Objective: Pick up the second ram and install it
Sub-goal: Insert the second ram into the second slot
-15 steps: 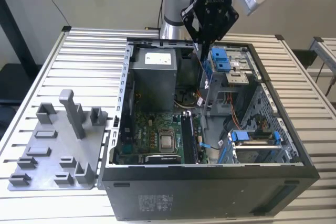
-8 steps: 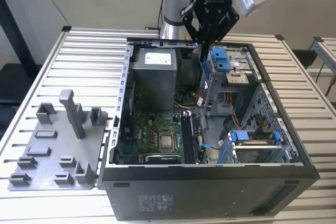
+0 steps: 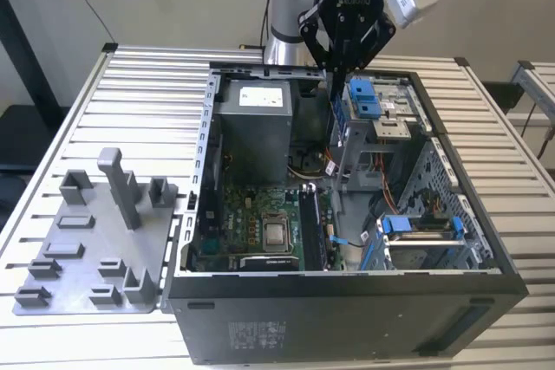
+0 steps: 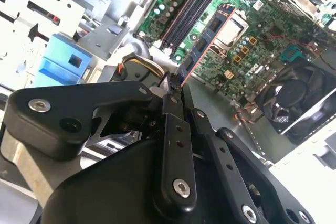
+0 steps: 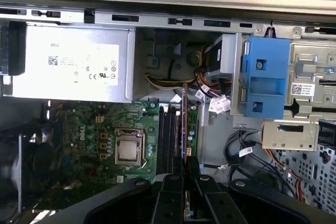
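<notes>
The gripper (image 4: 176,82) was clamped narrow on one end of the second ram (image 4: 207,38), the stick reaching out from between the fingertips with its chips facing the second wrist view; in the first wrist view the gripper (image 5: 185,162) held the second ram (image 5: 185,121) edge-on, a thin line running alongside the black memory slots (image 5: 168,135) of the motherboard (image 5: 84,129); whether the stick touched a slot could not be told; the processor socket (image 5: 129,148) sat near the slots on the board; in the exterior view the gripper (image 3: 335,71) hung over the open computer case (image 3: 347,301), above the power supply (image 3: 251,119) and a blue drive bracket (image 3: 364,97); the grey fixture tray (image 3: 87,253) lay on the slatted table (image 3: 130,84) just beside the case, on the exterior view's left; a black fan (image 4: 299,103) stood at the board's edge.
</notes>
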{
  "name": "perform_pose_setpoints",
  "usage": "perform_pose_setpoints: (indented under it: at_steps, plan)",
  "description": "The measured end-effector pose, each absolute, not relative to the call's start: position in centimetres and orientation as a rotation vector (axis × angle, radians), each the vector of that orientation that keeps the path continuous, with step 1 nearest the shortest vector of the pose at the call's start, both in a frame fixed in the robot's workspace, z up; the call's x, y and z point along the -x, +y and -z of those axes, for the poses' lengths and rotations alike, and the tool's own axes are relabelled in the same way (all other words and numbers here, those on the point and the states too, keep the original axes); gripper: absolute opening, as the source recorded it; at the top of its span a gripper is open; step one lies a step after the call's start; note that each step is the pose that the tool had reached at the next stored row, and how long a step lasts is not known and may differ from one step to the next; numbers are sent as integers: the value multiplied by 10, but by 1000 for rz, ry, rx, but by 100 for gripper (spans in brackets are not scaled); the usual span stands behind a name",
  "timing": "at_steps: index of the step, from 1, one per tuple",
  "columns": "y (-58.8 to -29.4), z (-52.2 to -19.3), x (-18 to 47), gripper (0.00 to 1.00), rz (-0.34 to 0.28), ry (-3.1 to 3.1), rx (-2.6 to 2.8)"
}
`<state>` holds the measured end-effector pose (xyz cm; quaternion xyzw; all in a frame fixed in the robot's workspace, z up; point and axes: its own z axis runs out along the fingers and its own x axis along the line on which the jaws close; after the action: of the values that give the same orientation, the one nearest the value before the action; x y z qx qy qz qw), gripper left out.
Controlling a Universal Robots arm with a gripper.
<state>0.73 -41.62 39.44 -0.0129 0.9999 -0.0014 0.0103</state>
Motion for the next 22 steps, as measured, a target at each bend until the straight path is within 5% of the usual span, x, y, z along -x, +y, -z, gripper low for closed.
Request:
perform_pose_setpoints:
  at_steps: [22]
  plan:
    - [-432, -373, -7, 14, 6, 3120, -100]
